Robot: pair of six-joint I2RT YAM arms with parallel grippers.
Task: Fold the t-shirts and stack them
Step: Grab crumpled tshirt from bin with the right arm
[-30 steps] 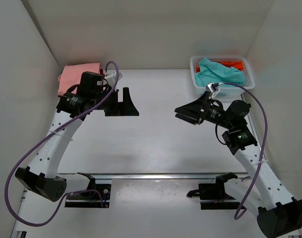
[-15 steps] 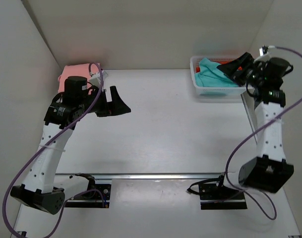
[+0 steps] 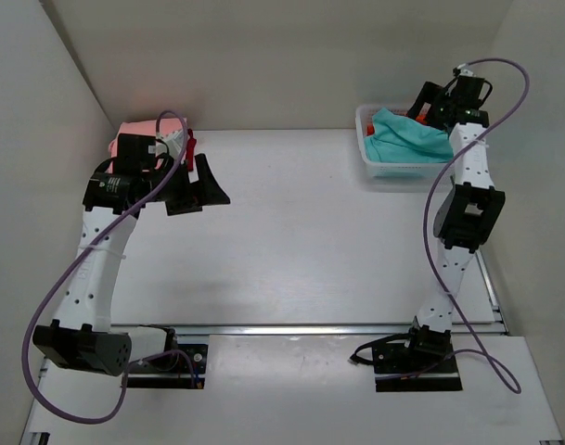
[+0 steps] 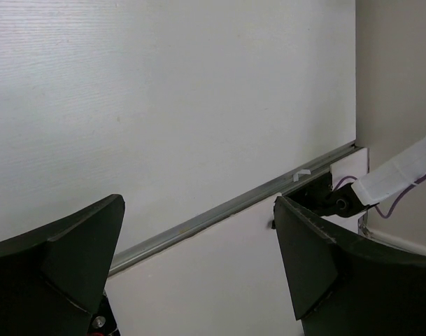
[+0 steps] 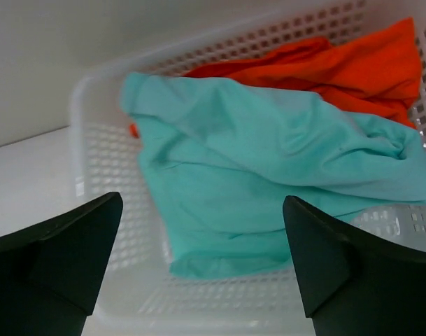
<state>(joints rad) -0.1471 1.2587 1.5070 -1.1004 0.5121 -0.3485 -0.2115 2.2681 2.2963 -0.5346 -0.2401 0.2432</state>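
A teal t-shirt point(image 3: 404, 136) lies crumpled in the white mesh basket point(image 3: 378, 171) at the back right, on top of a bright orange t-shirt point(image 5: 338, 66). In the right wrist view the teal t-shirt point(image 5: 268, 175) fills the basket point(image 5: 108, 175). My right gripper point(image 3: 428, 98) is open and empty, raised over the basket's far side. A salmon pink t-shirt point(image 3: 136, 130) lies at the back left, partly hidden by my left arm. My left gripper point(image 3: 199, 188) is open and empty, above the table just right of the pink shirt. The dark red t-shirt shows beside it, partly hidden behind my left gripper.
White walls close in the table on the left, back and right. A metal rail point(image 3: 301, 327) runs across the near edge, also in the left wrist view point(image 4: 219, 210). The arm bases and purple cables sit at the front.
My right arm has swung from mid-table down and back over the basket. My left gripper has drawn back to the left, nearer the pink shirt.
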